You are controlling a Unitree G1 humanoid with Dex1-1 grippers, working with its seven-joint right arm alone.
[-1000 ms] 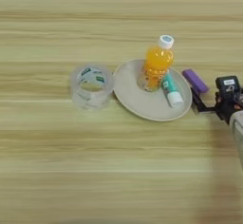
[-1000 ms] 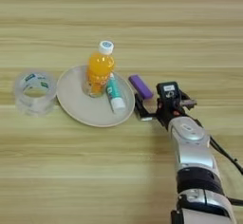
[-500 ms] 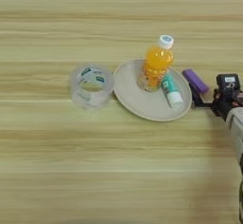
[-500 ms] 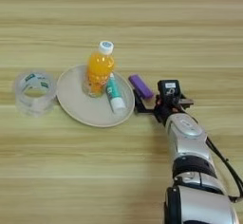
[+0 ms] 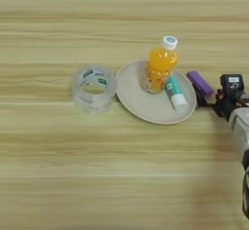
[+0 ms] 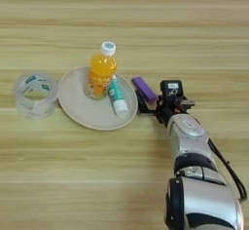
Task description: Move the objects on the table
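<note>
A clear bottle of orange drink (image 6: pixel 101 74) with a white cap stands upright on the far part of a beige plate (image 6: pixel 82 116). A teal-and-white tube (image 6: pixel 116 98) lies on the plate just right of the bottle. A purple stick (image 6: pixel 144 89) lies on the table (image 6: pixel 124 24) beside the plate's right rim. My right gripper (image 6: pixel 148 103) is at the stick's near right end, close against it, with its silver forearm coming in from the bottom right. I cannot make out whether it touches the stick.
A roll of clear tape (image 6: pixel 35 95) sits on the table left of the plate, a small gap apart. My forearm (image 6: pixel 194 175) covers the lower right of the table in the right eye view.
My gripper has crept slightly toward the far side beside the purple stick. The bottle, tube, stick, plate and tape roll have stayed in place.
</note>
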